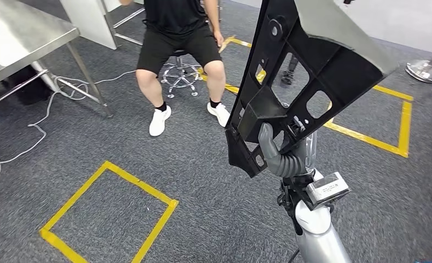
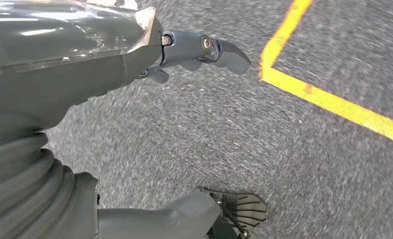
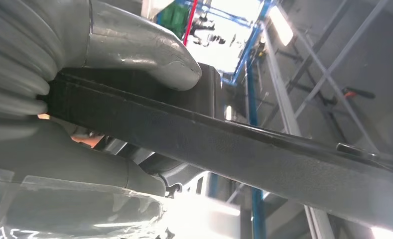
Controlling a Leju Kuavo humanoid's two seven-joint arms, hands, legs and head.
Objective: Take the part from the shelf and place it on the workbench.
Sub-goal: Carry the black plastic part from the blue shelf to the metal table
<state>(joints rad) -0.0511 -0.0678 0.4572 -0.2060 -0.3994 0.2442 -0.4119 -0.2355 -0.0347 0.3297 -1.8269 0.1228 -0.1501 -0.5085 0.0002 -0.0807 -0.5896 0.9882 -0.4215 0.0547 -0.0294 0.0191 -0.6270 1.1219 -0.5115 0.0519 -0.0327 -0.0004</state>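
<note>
Up in front of the head camera, the right hand (image 1: 282, 153) grips a long black plastic part (image 1: 295, 71) near its lower end, thumb pressed against the ribbed inner face, so the part rises tilted above the silver arm and over the grey carpet (image 1: 202, 181). From the right wrist camera the thick grey thumb (image 3: 149, 47) lies across the part's dark edge (image 3: 244, 149), with fingers closing on the other side. The left hand (image 2: 149, 124) hangs over the carpet, its fingers (image 2: 204, 50) spread apart and holding nothing, near a yellow tape line (image 2: 328, 99). On the floor, yellow tape marks a square (image 1: 107, 211). A person (image 1: 178, 49) in black shorts and white shoes sits on a wheeled stool (image 1: 180, 74), beside a steel table (image 1: 22, 38)
</note>
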